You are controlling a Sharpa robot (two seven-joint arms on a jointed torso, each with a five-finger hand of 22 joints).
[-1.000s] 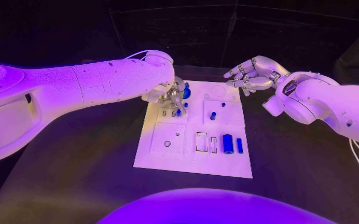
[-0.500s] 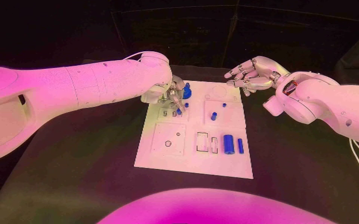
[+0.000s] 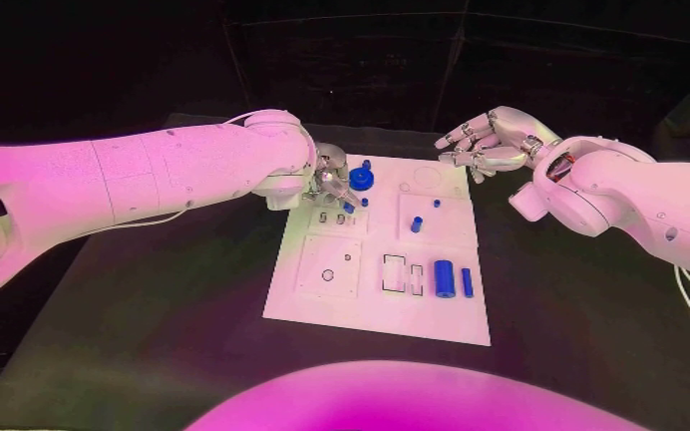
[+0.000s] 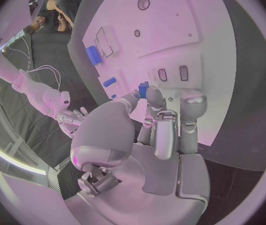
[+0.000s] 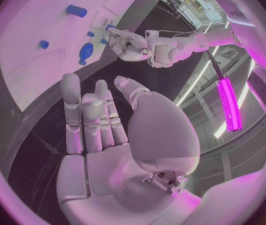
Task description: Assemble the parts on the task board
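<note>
A: What differs from a second ago?

B: The whole head picture has shifted a little, so the camera moved. Beyond that, the left arm point(image 3: 159, 177) has drawn back toward the left. The left hand point(image 3: 328, 184) now sits nearer the board's left edge, and more of the round blue part point(image 3: 361, 179) shows than before. The right hand point(image 3: 482, 147) is as it was.

A: The board and its parts?

B: The board point(image 3: 377, 306) lies flat at mid-table, long axis running near to far. On its near right lie a blue cylinder point(image 3: 445, 277) and a slimmer blue bar point(image 3: 466, 282), side by side, both with long axes near to far. A small blue peg point(image 3: 416, 223) stands upright at the board's middle. A blue stub point(image 3: 436, 204) sits beyond it.

A: The left hand's fingers?

B: Over the far left of the board, fingers curled downward. In the wrist view a small blue piece point(image 4: 142, 89) sits at the fingertips point(image 4: 152, 97), thumb and finger closed on it.

A: The right hand?

B: Raised off the board's far right corner, fingers apart and loosely curved, holding nothing.
</note>
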